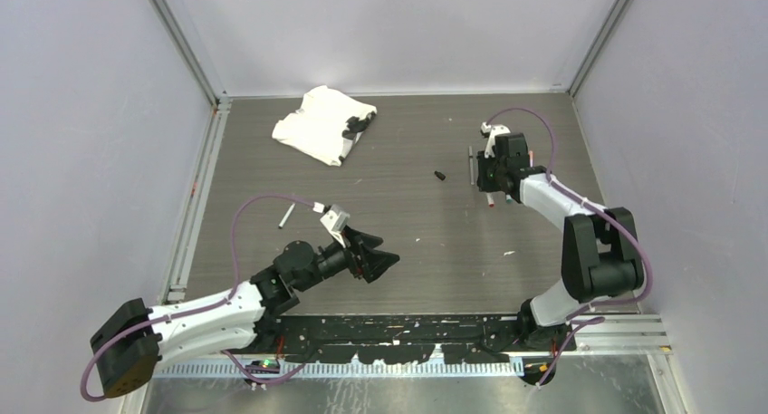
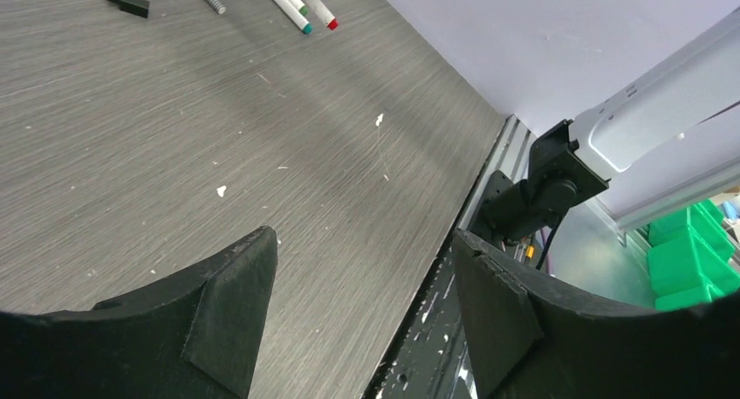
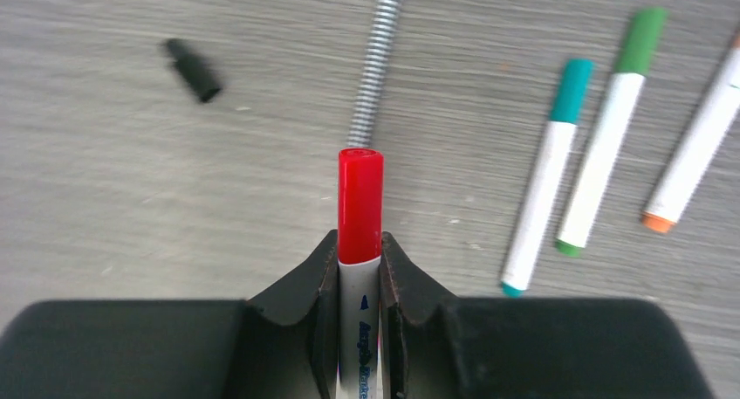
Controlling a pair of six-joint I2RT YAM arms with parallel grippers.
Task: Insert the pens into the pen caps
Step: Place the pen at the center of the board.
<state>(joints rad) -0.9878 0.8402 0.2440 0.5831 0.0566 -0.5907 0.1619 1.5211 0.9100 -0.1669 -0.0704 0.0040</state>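
My right gripper [image 3: 359,242] is shut on a white pen with a red cap [image 3: 359,202] on its end, held just above the table; it sits a little right of centre in the top view [image 1: 490,183]. A teal-capped pen [image 3: 548,176], a green-capped pen [image 3: 609,133] and an orange-ended pen [image 3: 698,146] lie to its right. A loose black cap [image 3: 194,69] lies to the left and also shows in the top view [image 1: 440,175]. A slim white pen [image 1: 286,216] lies near my left gripper [image 1: 376,260], which is open and empty [image 2: 362,242].
A grey ribbed rod [image 3: 375,63] lies just ahead of the held pen. A crumpled white cloth [image 1: 324,124] sits at the back left. The right arm's base [image 2: 541,185] and green bins [image 2: 694,259] show beyond the table's near edge. White flecks dot the table.
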